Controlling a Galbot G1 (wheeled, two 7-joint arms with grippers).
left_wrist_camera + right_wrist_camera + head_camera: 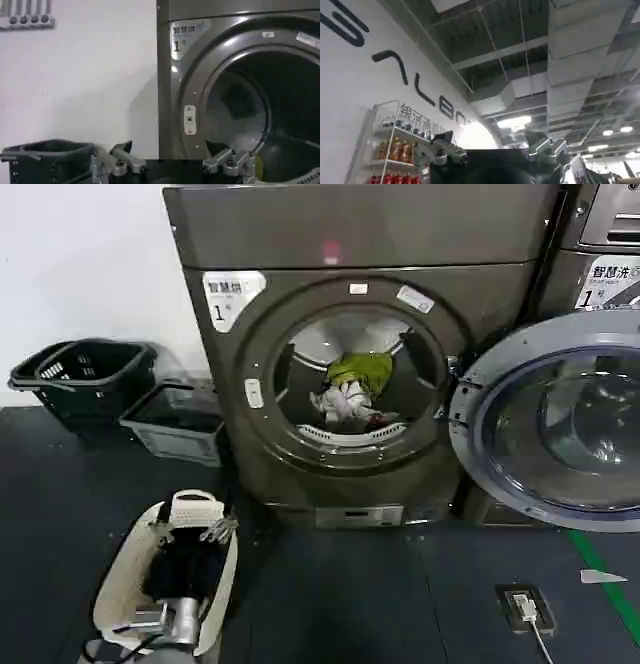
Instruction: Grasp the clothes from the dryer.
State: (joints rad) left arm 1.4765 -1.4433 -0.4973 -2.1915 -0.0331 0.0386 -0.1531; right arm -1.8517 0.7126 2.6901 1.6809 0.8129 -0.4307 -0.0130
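The dryer (300,244) is a grey-bronze machine with a white sticker marked 1 (232,294) and a pink light (331,252). Its round glass door (560,424) is swung open to the right. The clothes (355,389) lie inside the round doorway: a yellow-green piece above a white one with a red patch. My left gripper (190,529) hangs low in front of the dryer, to the left, over a white basket. In the left wrist view this gripper (171,152) is open and empty, facing the dryer (175,100) front. My right gripper (492,145) is open and empty, pointing at the ceiling.
The white basket (120,584) below my left arm holds dark cloth. Black baskets (90,379) and a grey crate (175,424) stand left of the dryer. A second machine (610,244) stands at the right. A floor socket (525,604) and green tape (610,584) mark the floor.
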